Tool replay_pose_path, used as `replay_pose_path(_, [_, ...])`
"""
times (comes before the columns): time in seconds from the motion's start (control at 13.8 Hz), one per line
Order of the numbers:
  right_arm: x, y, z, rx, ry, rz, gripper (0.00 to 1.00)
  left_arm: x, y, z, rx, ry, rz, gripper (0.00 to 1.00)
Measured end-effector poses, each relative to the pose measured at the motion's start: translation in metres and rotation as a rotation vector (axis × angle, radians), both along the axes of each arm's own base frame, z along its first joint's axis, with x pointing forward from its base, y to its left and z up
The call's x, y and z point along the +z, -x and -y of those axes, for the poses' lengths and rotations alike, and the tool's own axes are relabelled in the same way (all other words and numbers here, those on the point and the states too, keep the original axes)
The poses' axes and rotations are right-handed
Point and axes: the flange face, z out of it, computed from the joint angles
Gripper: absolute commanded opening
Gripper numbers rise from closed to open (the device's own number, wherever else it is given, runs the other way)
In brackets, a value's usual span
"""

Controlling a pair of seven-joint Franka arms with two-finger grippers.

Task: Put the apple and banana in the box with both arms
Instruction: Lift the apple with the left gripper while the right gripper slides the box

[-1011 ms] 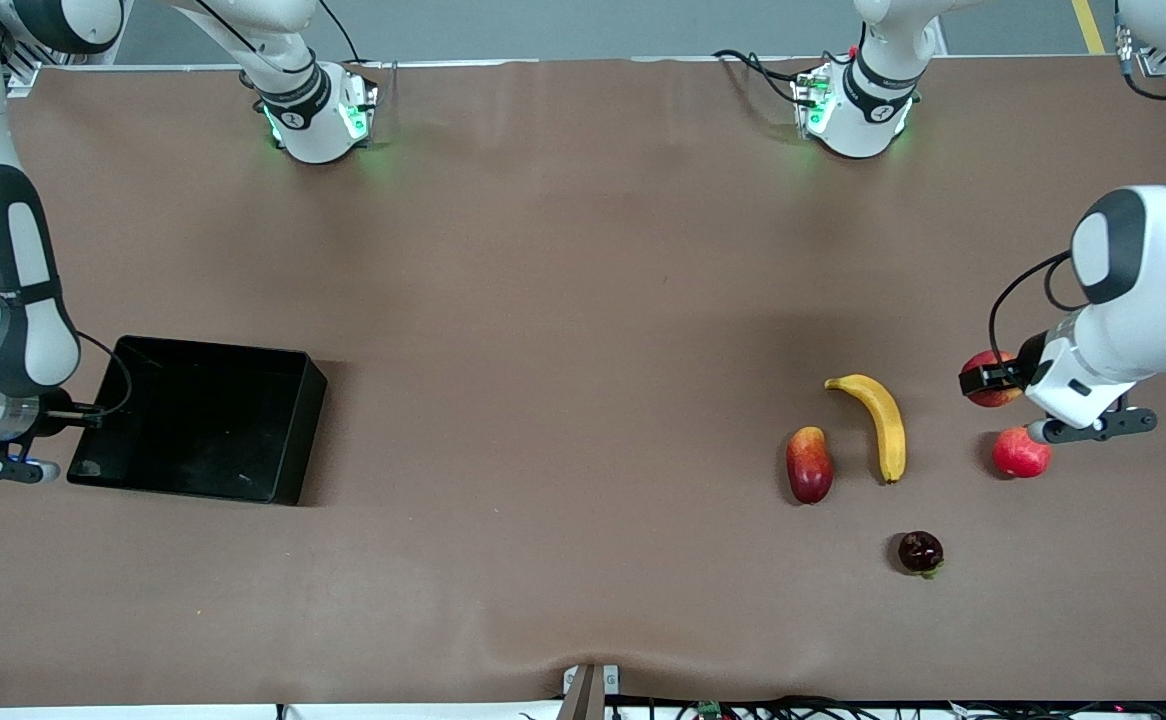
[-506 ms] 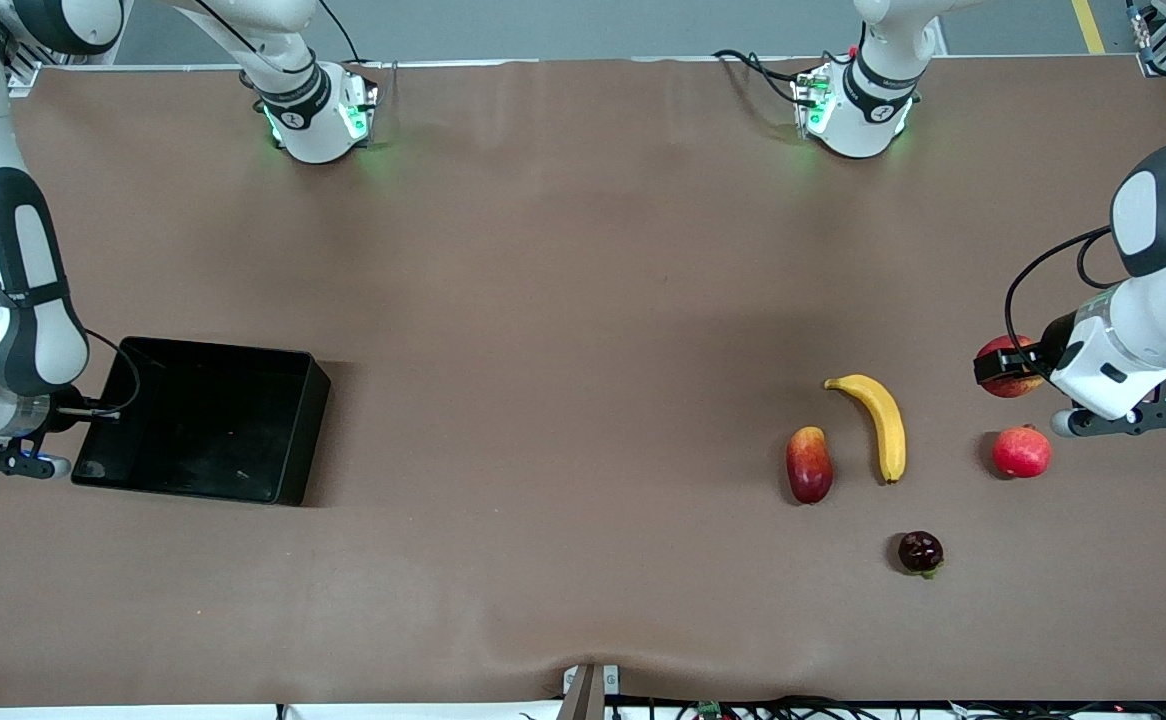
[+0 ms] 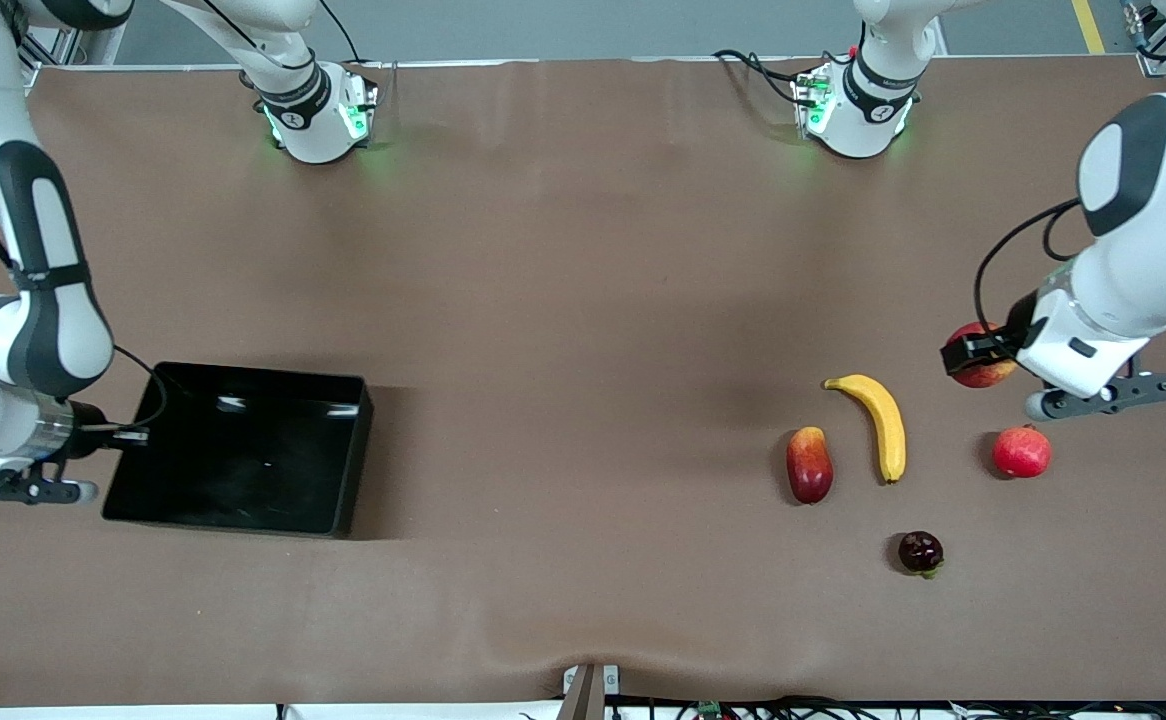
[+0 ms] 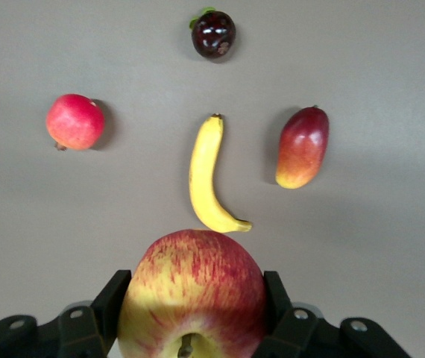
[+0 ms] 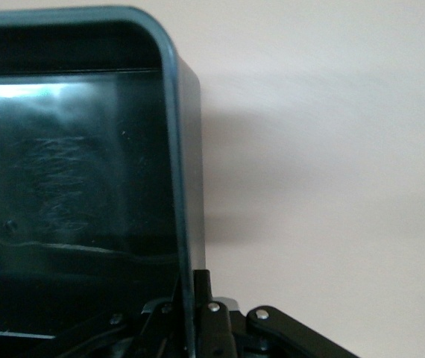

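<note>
Brown table (image 3: 563, 300): box (image 3: 243, 450) slid twd centre since 0.5 s ago, right gripper (image 3: 133, 436) clamped on its wall. Left gripper (image 3: 973, 352) holds apple (image 3: 983, 368), lifted over table; banana (image 3: 881, 425) untouched. Grippers far apart.

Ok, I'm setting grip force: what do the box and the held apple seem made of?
The box looks like glossy black plastic: light streaks reflect off its floor. The apple, clamped in the left tool, has smooth, faintly shiny red-streaked yellow skin; real or imitation can't be told.

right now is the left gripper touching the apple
Touching. In the left wrist view the left gripper has a finger pressed against each side of the apple, with no gap.
</note>
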Motion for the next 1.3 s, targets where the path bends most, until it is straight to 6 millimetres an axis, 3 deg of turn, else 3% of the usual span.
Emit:
replay_pose_path(0.22, [0.027, -0.007, -0.085, 0.106, -0.066, -0.008, 0.00, 0.001, 0.003, 0.016, 0.029, 0.003, 0.002, 0.00])
replay_pose_path(0.65, [0.013, 0.002, -0.164, 0.086, -0.165, -0.079, 0.00, 0.004, 0.010, 0.046, 0.108, 0.027, -0.002, 0.00])
replay_pose_path(0.79, [0.008, 0.008, -0.218, 0.045, -0.154, -0.111, 0.00, 0.005, 0.012, 0.055, 0.128, 0.034, -0.003, 0.00])
replay_pose_path(1.01, [-0.006, 0.027, -0.314, 0.031, -0.134, -0.128, 0.00, 0.007, 0.018, 0.077, 0.159, 0.038, -0.005, 0.00])
replay_pose_path(1.3, [-0.036, 0.069, -0.429, -0.028, -0.107, -0.146, 0.00, 0.006, 0.023, 0.093, 0.209, 0.053, -0.015, 0.00])
